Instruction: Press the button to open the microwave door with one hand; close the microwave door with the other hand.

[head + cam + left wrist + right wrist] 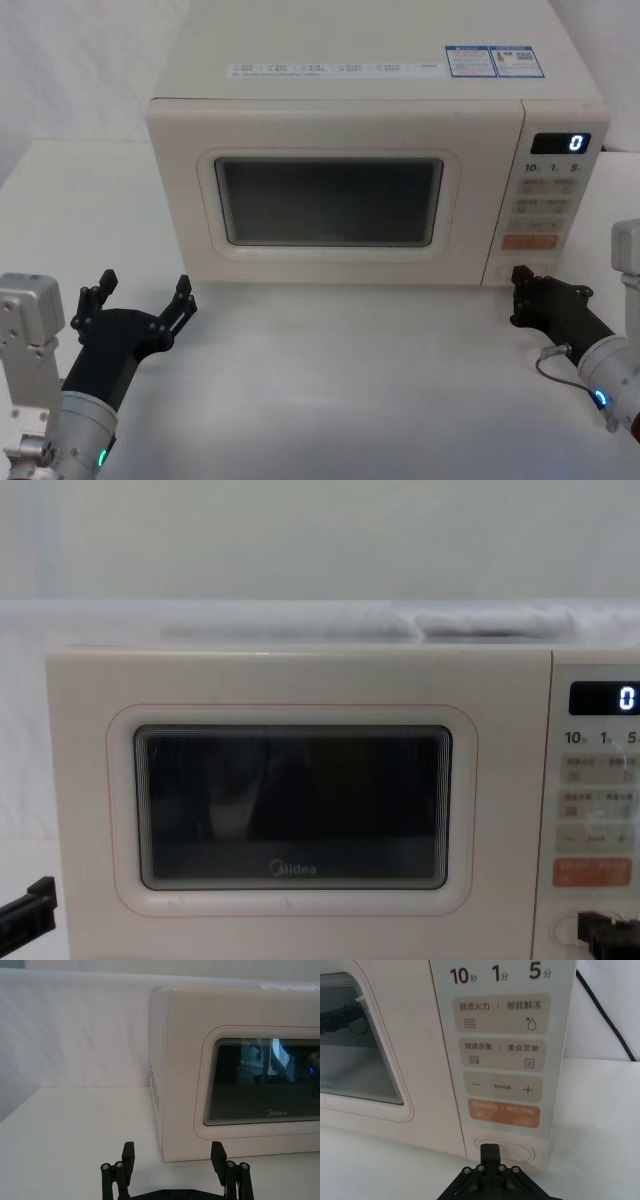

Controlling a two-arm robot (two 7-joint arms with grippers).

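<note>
The cream microwave (350, 90) stands on the white table with its door (180, 200) shut flat against the front. My right gripper (521, 274) is shut, its tip right at the oval button (520, 1150) at the foot of the control panel; the right wrist view shows the joined fingertips (490, 1150) overlapping the button's left half, and I cannot tell if they touch. From the chest the same gripper (588, 930) covers part of the button (562, 928). My left gripper (142, 292) is open, low in front of the door's left corner (185, 1085), apart from it.
The display (575, 143) reads "0". An orange key (503, 1113) sits just above the button. A black power cable (612, 1027) runs down behind the microwave's right side. Bare table (330, 380) lies between my two arms.
</note>
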